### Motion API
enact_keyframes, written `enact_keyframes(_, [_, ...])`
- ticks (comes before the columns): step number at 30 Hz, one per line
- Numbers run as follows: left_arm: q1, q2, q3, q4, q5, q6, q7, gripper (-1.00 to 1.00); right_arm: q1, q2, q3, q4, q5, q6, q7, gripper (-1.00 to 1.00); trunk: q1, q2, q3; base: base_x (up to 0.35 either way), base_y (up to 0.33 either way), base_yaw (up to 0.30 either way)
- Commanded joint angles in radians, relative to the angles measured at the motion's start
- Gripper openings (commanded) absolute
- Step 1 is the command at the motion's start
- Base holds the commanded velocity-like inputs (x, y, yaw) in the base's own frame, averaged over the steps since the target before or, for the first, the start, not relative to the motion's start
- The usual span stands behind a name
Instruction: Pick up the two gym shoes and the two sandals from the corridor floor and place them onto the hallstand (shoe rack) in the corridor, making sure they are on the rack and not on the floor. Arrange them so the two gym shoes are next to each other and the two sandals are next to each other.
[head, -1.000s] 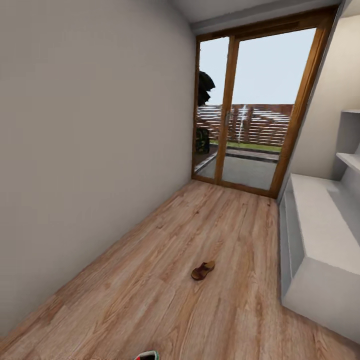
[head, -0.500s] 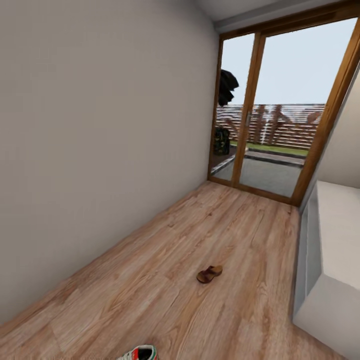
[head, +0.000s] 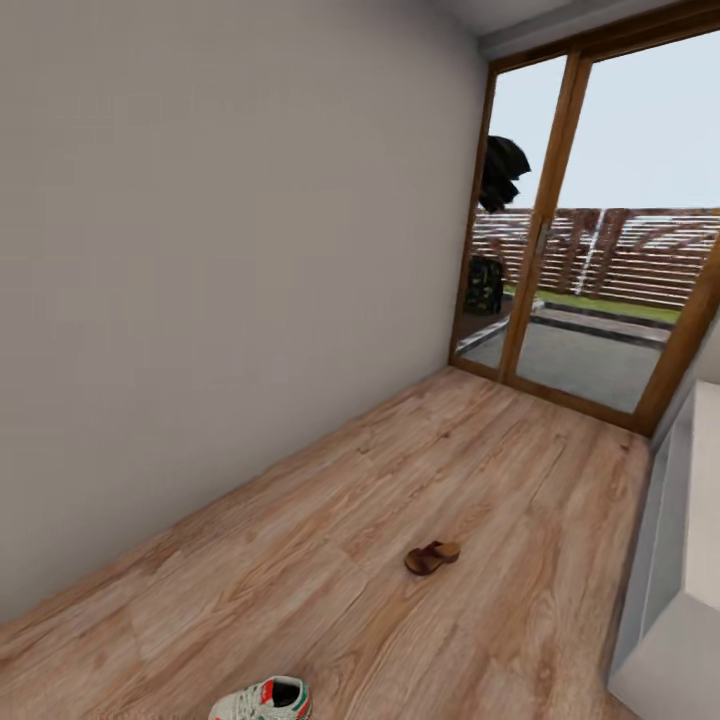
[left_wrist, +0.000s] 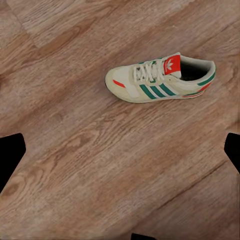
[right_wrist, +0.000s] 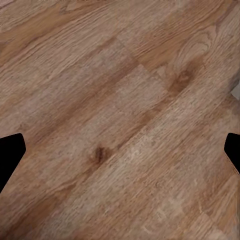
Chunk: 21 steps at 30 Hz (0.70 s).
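Lying apart: sandal (head: 432, 557), perhaps sneaker (head: 262, 700).

Legible text: none is found in any view. One brand mark is noted: a white trefoil-shaped logo on the red tongue label of the gym shoe (left_wrist: 160, 80), seen from the left wrist camera; no letters can be made out beneath it. Three green side stripes are carried on the same shoe. No numbers or signs are recorded.

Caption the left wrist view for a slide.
One white gym shoe with green stripes and a red tongue label lies alone on the wood-plank corridor floor.
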Motion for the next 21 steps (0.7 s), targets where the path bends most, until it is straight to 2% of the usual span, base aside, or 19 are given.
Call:
enact_keyframes(1, [-0.001, 0.000, 0.000, 0.001, 0.007, -0.003, -0.001, 1.00, 0.000, 0.000, 0.000, 0.001, 0.007, -0.002, -0.004, 1.00, 0.000, 0.000, -0.001, 0.000, -0.288, 0.278])
enact_keyframes(14, [-0.001, 0.000, 0.001, 0.001, 0.006, -0.004, 0.000, 1.00, 0.000, 0.000, 0.000, 0.001, 0.007, -0.002, -0.004, 1.00, 0.000, 0.000, -0.001, 0.058, -0.265, 0.278])
enact_keyframes(21, [-0.001, 0.000, 0.000, 0.002, 0.006, -0.005, 0.000, 1.00, 0.000, 0.000, -0.001, 0.001, 0.007, -0.002, -0.004, 1.00, 0.000, 0.000, -0.001, 0.058, -0.136, 0.278])
